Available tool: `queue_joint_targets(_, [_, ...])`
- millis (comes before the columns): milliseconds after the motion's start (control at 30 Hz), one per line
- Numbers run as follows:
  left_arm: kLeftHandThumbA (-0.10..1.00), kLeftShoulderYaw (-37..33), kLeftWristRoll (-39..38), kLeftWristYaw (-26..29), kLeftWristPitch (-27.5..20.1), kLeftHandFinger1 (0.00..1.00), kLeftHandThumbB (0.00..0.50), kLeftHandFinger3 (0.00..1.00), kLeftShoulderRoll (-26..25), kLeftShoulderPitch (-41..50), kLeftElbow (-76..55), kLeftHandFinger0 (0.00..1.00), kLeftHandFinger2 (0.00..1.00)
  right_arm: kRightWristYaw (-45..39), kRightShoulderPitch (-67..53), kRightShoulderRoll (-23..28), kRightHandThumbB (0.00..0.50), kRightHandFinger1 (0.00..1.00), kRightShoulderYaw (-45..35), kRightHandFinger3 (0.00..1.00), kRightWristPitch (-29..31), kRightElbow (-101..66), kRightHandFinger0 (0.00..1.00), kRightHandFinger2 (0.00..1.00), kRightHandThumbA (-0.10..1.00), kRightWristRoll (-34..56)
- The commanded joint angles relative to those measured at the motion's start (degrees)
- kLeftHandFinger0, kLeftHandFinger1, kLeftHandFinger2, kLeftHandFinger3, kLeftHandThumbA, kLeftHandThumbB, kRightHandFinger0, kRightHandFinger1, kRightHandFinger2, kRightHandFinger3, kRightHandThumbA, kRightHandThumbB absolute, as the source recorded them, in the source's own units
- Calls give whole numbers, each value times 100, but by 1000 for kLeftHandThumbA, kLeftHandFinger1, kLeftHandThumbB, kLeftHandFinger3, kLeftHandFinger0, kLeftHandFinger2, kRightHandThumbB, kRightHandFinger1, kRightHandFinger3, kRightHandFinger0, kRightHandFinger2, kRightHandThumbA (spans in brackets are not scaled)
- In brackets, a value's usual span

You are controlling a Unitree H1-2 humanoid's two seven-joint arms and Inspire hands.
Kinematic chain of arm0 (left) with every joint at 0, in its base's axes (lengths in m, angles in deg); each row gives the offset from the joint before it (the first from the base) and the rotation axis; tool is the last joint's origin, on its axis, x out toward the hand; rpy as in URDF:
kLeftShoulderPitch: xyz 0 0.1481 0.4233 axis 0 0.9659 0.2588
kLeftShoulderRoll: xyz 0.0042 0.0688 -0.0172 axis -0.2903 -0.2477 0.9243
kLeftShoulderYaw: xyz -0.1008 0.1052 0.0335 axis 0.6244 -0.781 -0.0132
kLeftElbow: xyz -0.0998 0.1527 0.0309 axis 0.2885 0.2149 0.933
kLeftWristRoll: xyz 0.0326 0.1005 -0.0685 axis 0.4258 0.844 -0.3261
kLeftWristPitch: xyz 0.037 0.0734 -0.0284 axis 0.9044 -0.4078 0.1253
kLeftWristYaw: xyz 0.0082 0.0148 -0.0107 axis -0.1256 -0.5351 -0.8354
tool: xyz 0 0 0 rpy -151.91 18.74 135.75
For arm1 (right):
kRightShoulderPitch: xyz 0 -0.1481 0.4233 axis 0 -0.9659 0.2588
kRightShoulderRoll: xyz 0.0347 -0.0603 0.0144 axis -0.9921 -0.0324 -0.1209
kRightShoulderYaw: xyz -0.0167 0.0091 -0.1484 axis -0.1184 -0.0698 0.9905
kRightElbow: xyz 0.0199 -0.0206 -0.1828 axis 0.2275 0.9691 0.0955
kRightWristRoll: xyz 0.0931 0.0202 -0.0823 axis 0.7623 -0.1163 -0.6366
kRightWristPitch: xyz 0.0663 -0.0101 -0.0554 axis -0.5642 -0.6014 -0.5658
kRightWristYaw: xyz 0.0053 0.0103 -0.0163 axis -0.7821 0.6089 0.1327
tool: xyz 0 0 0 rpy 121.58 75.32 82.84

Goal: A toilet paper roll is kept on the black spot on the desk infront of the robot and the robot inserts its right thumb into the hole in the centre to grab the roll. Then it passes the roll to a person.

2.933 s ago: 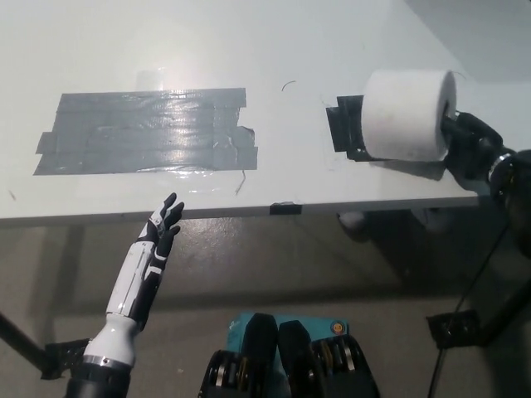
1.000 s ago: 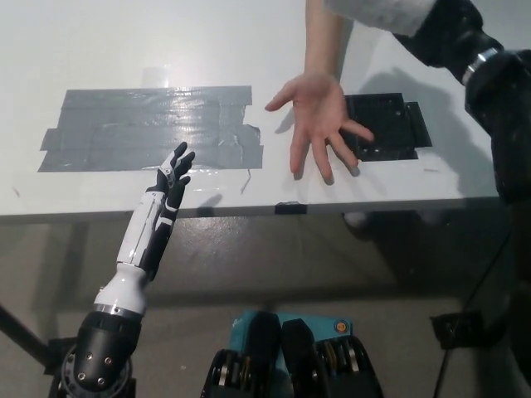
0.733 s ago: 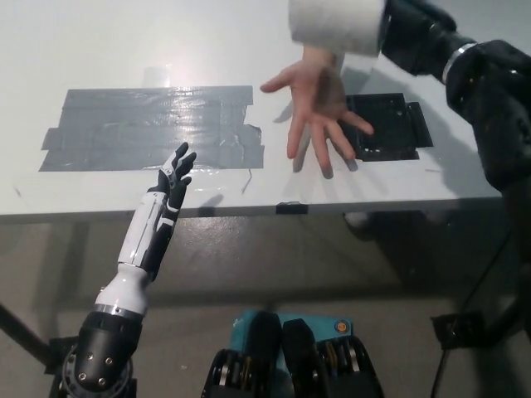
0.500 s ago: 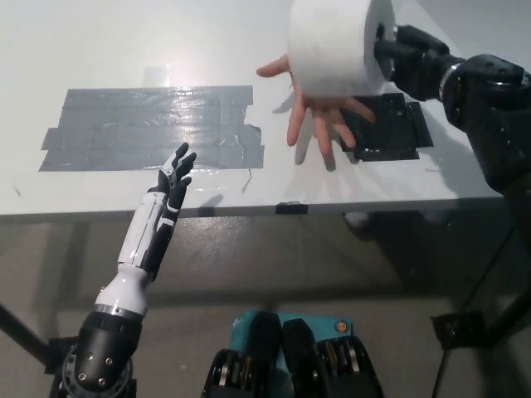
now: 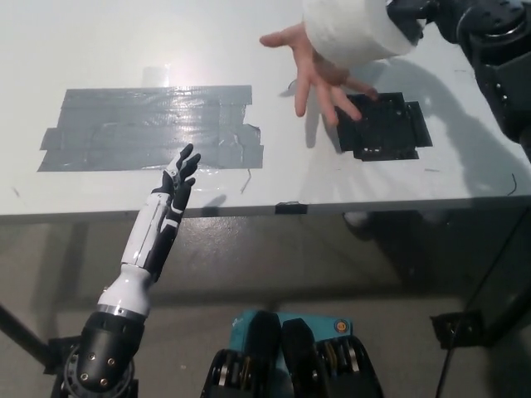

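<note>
over the white desk (image 5: pixel 99 50) your right hand (image 5: pixel 415 12), gripping the toilet paper roll (image 5: pixel 344 33), has lifted it above the person's hand (image 5: pixel 319 70); release next. left hand (image 5: pixel 178 178) idles, splayed.

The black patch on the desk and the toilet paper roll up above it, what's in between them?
In the head view, a person's open hand lies between the toilet paper roll and the black patch, its fingertips reaching over the patch's edge.

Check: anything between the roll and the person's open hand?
Nothing visible. The toilet paper roll, held on the right hand, sits directly over the person's hand. The left hand rests open at the desk edge.
</note>
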Motion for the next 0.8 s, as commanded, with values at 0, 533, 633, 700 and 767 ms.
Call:
queue_joint_targets(0, [1000,-19,26,-51,-3,1000,63,1000,-30,-135,-147,1000,1000,-81,324,-145,206,554,147,881,557,-38,24,903,-100,-590])
queue_joint_targets(533, [1000,-46,52,-75,54,1000,70,1000,-28,-228,-183,1000,1000,-179,421,-498,239,661,735,810,1014,466,143,923,-100,-1590])
queue_joint_targets(633, [1000,-38,27,-86,36,1000,69,1000,-28,-231,-165,1000,1000,-773,578,-504,312,1000,819,1000,698,566,841,1000,162,-1614])
queue_joint_targets(700, [1000,-42,47,-92,40,1000,63,1000,-29,-216,-179,1000,1000,-1063,695,-492,431,1000,1190,1000,590,651,1000,1000,449,-1994])
queue_joint_targets(767, [1000,-43,37,-111,49,1000,60,1000,-24,-227,-177,1000,1000,-1039,734,-471,475,1000,1329,1000,546,673,1000,1000,496,-2131])
